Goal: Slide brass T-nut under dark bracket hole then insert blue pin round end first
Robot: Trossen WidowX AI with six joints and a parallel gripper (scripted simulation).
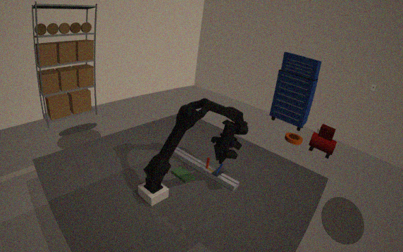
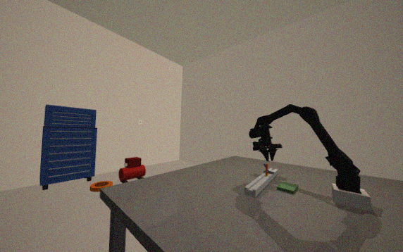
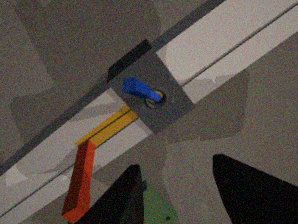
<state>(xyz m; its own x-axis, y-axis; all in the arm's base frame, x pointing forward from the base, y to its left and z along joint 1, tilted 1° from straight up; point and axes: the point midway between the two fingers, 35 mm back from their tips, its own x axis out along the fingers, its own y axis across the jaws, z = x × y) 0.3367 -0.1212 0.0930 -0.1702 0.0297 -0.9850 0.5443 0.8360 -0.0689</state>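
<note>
The brass T-nut (image 3: 107, 129) lies flat in the slot of the aluminum rail (image 1: 230, 182) (image 2: 258, 184) (image 3: 212, 35), partly under the dark bracket (image 3: 172, 107). Its orange handle (image 1: 208, 162) (image 2: 266, 169) (image 3: 79, 182) sticks up beside the bracket. Brass shows through the bracket hole. The blue pin (image 1: 219, 168) (image 3: 134, 87) stands tilted with its lower end at the hole; how deep it sits cannot be told. My gripper (image 2: 270, 160) (image 3: 177, 168) is open and empty, above the rail near the pin, with the pin outside its fingers.
The green tray (image 1: 181, 173) (image 2: 287, 188) (image 3: 156, 206) lies on the table between the rail and the arm's white base (image 1: 153, 193) (image 2: 350, 198). The orange handle stands close to the left finger in the wrist view. Cabinet, shelves and red compressor stand away from the table.
</note>
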